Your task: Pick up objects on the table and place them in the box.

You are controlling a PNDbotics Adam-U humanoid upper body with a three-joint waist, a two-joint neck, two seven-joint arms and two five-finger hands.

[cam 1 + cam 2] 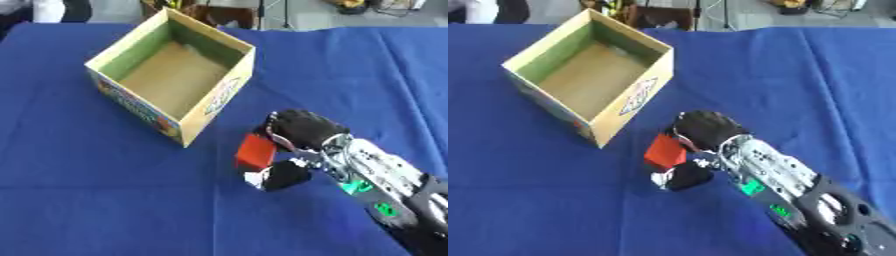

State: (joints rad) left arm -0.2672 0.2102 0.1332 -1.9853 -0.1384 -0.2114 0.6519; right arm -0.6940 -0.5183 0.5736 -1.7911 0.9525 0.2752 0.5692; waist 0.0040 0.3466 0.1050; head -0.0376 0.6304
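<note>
A small red block (255,151) sits just right of the open cardboard box (172,75), near its front corner. My right hand (302,131) comes in from the lower right with its fingers and thumb curled around the block. The thumb (282,175) presses in from below, the fingers from above. I cannot tell whether the block touches the cloth or is lifted. The box interior looks bare and brown. My left hand shows in neither view.
A blue cloth (87,190) covers the table. Beyond the table's far edge stand dark furniture and stands (227,12). Blue cloth lies open to the left and front of the box.
</note>
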